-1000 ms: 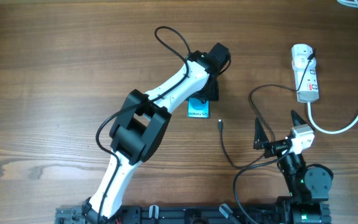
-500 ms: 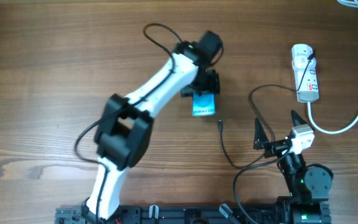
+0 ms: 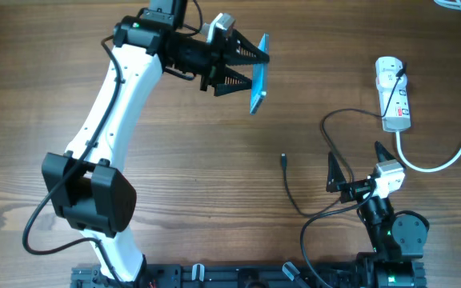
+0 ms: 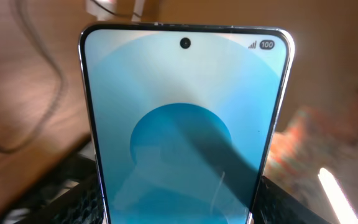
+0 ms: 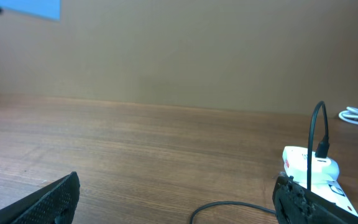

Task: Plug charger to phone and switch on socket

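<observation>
Turquoise is filling the middle of the left wrist view, because the left gripper [image 3: 250, 69] is clamping the phone [image 3: 258, 74] between its two black fingers [image 4: 73, 200]. It's holding the phone up off the table, and from overhead the phone is showing edge-on. In the wrist view we're looking straight at the screen, camera hole at the top, a finger hugging each lower side.

Moving outward, the wooden table [image 3: 358, 32] is running brown and grainy under everything. In the right wrist view a plain tan wall is standing behind it. The stuff around the phone is too blurry for us to read.

Counting up, we're seeing two arms, one phone, one charger [image 3: 287, 186], one socket [image 3: 392, 94] and one thick white cord [image 3: 454, 156]. The charger's plug is sitting in the socket, and its thin cable is looping back. Its connector tip is lying on the wood, well apart from the phone, lower and to the right overhead.

The right gripper [image 3: 353, 152] is sitting with its jaws spread wide and nothing between them, near that tip.
</observation>
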Motion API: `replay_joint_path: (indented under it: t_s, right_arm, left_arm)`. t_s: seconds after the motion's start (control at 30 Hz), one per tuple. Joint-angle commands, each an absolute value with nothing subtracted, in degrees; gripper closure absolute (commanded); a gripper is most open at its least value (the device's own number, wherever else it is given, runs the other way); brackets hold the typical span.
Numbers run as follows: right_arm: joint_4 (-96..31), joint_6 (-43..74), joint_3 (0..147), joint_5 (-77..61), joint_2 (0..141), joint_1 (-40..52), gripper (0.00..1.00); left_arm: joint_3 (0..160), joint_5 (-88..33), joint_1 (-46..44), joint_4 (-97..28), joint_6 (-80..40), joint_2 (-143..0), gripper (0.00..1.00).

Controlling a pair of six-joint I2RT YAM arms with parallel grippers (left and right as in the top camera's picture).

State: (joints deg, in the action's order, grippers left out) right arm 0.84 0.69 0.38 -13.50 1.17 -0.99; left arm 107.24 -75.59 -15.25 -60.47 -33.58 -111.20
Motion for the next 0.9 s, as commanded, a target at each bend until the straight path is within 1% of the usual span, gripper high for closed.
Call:
replay_joint_path:
  t_s: [0.0, 0.17, 0.3, 0.4, 0.53, 0.6, 0.87]
  right_arm:
    - [0.97, 0.16, 0.36, -14.02, 0.93, -0.71, 0.00]
    - [0.99, 0.12, 0.36, -14.02, 0.93, -0.71, 0.00]
    - [0.99, 0.14, 0.36, -14.02, 0.93, -0.71, 0.00]
    - [0.99, 0.12, 0.36, -14.02, 0.93, -0.71, 0.00]
    - [0.97, 0.14, 0.36, -14.02, 0.93, -0.71, 0.00]
    - [0.97, 0.12, 0.36, -14.02, 0.93, -0.71, 0.00]
    - [0.99, 0.14, 0.36, -14.02, 0.93, -0.71, 0.00]
  left_arm:
    - [107.66, -89.38, -12.91, -60.51, -33.56, -109.08, 0.31]
    - [107.66, -90.35, -10.63, -60.47, -43.16, -109.08, 0.32]
    - [107.66, -90.32, -8.69, -60.47, -46.87, -109.08, 0.32]
    - [107.66, -90.35, -7.22, -61.19, -47.24, -109.08, 0.32]
    - [107.66, -90.19, -6.50, -61.30, -51.92, -109.08, 0.32]
    - [107.66, -89.93, -6.52, -61.30, -51.90, -109.08, 0.32]
    - [107.66, -82.98, -6.52, -61.28, -54.92, -109.08, 0.32]
